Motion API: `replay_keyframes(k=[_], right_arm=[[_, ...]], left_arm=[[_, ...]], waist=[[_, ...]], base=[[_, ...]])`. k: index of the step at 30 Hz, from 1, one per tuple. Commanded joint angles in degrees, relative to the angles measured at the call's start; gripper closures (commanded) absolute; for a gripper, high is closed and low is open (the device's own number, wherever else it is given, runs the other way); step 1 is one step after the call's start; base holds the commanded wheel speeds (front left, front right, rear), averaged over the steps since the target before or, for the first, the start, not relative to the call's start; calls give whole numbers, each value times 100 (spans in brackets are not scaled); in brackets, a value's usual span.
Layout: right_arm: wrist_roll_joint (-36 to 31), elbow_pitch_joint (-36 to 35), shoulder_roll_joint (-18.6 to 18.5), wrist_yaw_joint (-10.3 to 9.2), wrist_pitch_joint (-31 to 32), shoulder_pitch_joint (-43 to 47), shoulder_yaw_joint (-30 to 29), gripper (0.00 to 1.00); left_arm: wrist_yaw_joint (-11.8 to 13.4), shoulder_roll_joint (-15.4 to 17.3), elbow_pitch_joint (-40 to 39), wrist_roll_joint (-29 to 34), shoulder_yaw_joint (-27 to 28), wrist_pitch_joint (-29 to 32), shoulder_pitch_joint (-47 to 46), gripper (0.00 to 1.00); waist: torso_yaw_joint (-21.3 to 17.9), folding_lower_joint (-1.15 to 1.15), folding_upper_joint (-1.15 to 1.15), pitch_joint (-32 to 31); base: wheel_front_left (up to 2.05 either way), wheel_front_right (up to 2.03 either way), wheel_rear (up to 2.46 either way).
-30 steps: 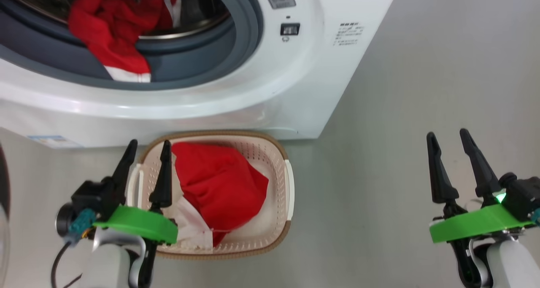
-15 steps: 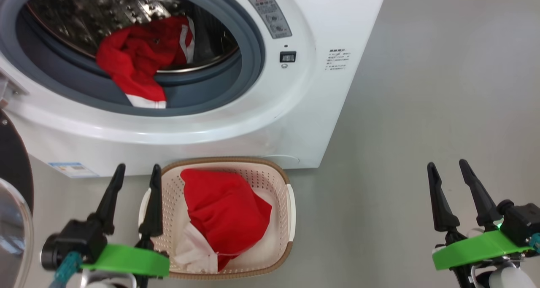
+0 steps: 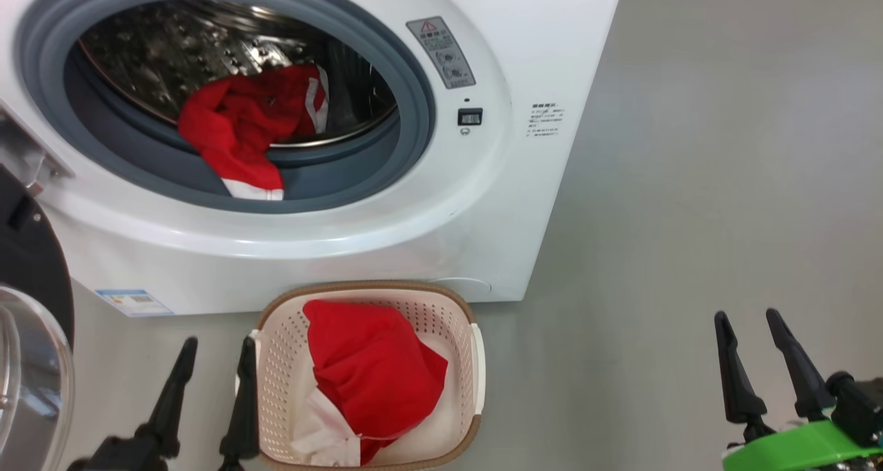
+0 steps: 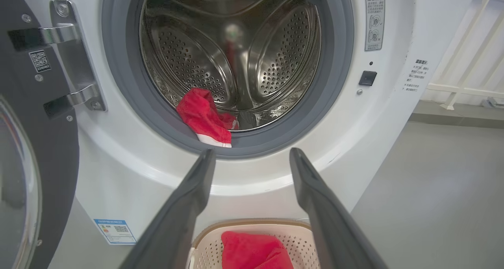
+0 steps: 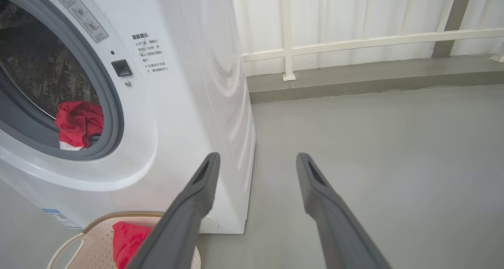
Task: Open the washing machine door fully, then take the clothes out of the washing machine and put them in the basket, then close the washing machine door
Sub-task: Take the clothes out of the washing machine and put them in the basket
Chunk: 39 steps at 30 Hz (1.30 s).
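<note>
A bright red white-trimmed garment (image 3: 238, 136) hung from the steel drum (image 3: 172, 50) of the white washing machine (image 3: 414, 250). A second garment (image 3: 372, 374) lay in the cream perforated plastic basket (image 3: 477, 367) on the grey floor (image 3: 690, 216) before it. Left fingers (image 3: 172, 395) and right fingers (image 3: 735, 381) stood wide, empty.

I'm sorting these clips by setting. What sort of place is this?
Probably a laundry corner on a balcony or utility area: a white front-loading washing machine, a basket of red clothes on the grey floor, and a white railing behind.
</note>
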Motion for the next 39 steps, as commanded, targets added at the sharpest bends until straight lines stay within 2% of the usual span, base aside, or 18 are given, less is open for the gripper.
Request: replay_keyframes(k=[1,13,22,34,39], right_arm=[[54,-134,-63,28,-37,39,76,0],[42,-136,-35,28,-37,102,62,0],[36,-179,-4,28,-37,2,56,0],[36,-216,66,28,-37,-491,171,0],[60,-229,103,28,-37,-731,212,0]], left_arm=[[63,85,-196,-42,221,-28,42,0],[131,85,-293,-99,201,-28,149,0],[129,85,-157,-125,9,-28,-75,0],[335,101,1006,512,-95,-28,-1829,0],[454,222,1709,703,-96,-28,-2846,0]], waist=[[8,0,0,-64],[16,0,0,-119],[41,0,0,74],[-16,0,0,726],[-118,0,0,1082]], base=[[0,0,0],[0,0,0],[0,0,0],[0,0,0],[0,0,0]])
